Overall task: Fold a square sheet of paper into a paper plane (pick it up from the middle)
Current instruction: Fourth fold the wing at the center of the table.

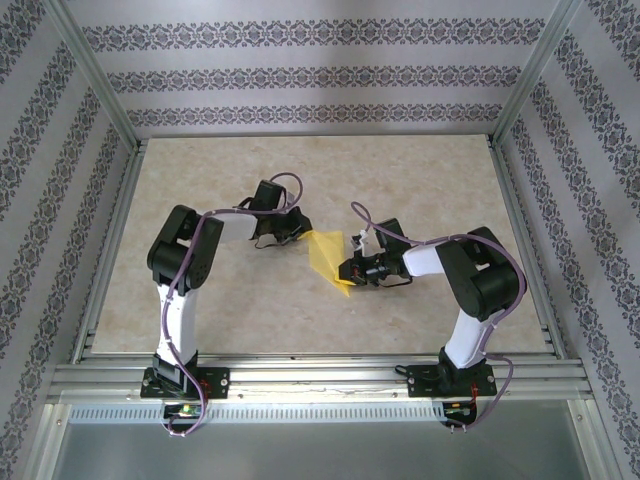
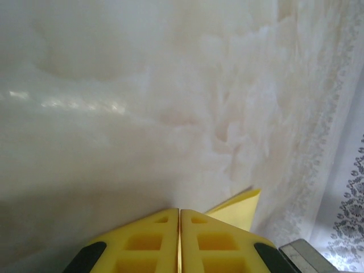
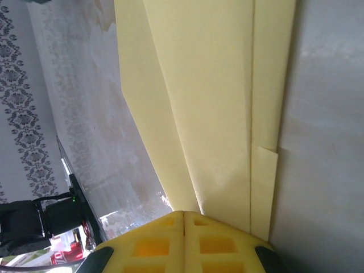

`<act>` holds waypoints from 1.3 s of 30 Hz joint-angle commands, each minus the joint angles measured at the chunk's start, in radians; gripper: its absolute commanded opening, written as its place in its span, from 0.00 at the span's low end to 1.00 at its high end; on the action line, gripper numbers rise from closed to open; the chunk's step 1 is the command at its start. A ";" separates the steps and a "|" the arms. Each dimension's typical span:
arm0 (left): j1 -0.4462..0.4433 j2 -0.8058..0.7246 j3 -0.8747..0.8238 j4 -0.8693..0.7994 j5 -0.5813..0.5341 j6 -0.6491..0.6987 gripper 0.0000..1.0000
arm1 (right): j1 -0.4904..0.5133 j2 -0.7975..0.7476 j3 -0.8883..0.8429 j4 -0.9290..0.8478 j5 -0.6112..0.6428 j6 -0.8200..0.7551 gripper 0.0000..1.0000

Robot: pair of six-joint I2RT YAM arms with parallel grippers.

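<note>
Yellow paper plane (image 3: 210, 102), half folded, is pinched at its near end in my right pincer (image 3: 184, 219), long axis running straight out ahead of the jaws. At the far side my left pincer (image 2: 180, 219) is letting go of a corner, paper poking out right of its tips. Both arms touch it; right looks the deeper hold.

The table (image 1: 300, 170) has room at the back and along both sides; walls (image 1: 320, 80) shut it in on three sides; in the middle the left gripper (image 1: 303, 232) and the right gripper (image 1: 346, 272) meet at the paper plane (image 1: 330, 254) and block the way across; a metal rail (image 1: 320, 375) lines the near edge.
</note>
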 commanded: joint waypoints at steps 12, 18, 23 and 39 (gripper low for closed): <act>-0.075 -0.218 -0.091 0.002 -0.031 -0.007 0.12 | -0.034 0.037 0.012 -0.225 0.026 -0.111 0.00; -0.140 -0.139 -0.095 0.077 0.015 -0.030 0.12 | -0.040 0.032 0.006 -0.225 0.030 -0.111 0.00; -0.156 -0.065 -0.082 0.063 -0.009 -0.037 0.11 | -0.040 0.030 0.004 -0.222 0.029 -0.106 0.00; -0.154 -0.042 -0.141 0.026 -0.053 -0.013 0.09 | 0.026 -0.017 0.157 -0.169 0.096 0.071 0.00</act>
